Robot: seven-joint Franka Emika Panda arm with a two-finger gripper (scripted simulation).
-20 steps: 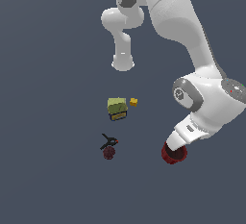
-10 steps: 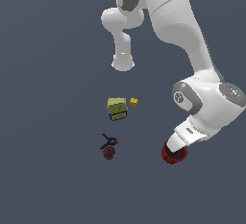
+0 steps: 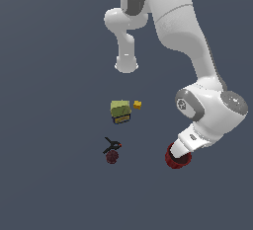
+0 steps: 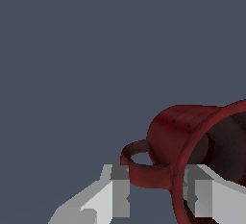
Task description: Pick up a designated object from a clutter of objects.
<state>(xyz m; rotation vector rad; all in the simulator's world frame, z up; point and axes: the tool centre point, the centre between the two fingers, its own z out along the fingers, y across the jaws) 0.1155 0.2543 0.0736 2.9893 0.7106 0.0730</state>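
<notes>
The dark red ribbed cup (image 3: pixel 177 158) sits at the exterior view's right, directly under my hand. In the wrist view the cup (image 4: pixel 192 136) is tilted, with its dark inside and its loop handle (image 4: pixel 144 168) showing. My gripper (image 4: pixel 157 189) straddles the handle and the cup's wall, with one finger (image 4: pixel 115 192) against the handle and the other finger (image 4: pixel 204 194) at the rim, and it looks shut on them. In the exterior view the gripper (image 3: pixel 180 153) is mostly hidden by the white hand.
The other items lie apart at the exterior view's left: an olive-green box (image 3: pixel 120 110) on a blue-yellow base, a tiny orange cube (image 3: pixel 137 105), a black clamp (image 3: pixel 111 144) and a small dark red ball (image 3: pixel 112 157). The arm's base (image 3: pixel 126 65) stands behind them.
The arm's lower joints have sunk slightly. The cup has shifted slightly left; the other items stay where they were.
</notes>
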